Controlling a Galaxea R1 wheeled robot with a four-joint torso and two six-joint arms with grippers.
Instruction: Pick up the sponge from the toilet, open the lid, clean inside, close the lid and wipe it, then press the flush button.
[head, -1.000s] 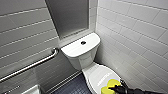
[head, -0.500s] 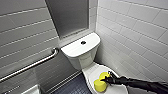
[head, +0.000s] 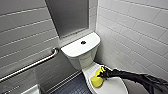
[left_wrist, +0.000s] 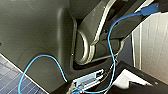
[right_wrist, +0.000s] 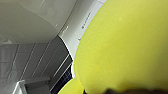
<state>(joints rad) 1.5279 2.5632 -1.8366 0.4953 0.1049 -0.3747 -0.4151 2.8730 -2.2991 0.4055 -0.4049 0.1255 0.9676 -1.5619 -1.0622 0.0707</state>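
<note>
The sponge (head: 97, 80) in the gripper (head: 103, 74) is matt foam. Under the gripper, the lid (head: 113, 87) is smooth, glossy white. Well beyond the gripper, the rail (head: 32, 65) is dull metal. The tiles (head: 140, 45) beside it are smooth with a faint sheen.

You face a corner of pale tiled walls (head: 140, 30), a grey recessed panel (head: 70, 15) between them, a steel grab bar (head: 30, 66) at left, dark floor (head: 72, 87) below.

The toilet (head: 86, 62) stands in a corner, its tank (head: 75, 51) against the back wall (head: 70, 17), the flush button (head: 83, 42) centred on top, the sponge (head: 97, 80) on the lid (head: 112, 86) before it (the right gripper (head: 103, 73) clasping it from the right), a grab bar (head: 30, 66) on the left wall (head: 22, 35).
</note>
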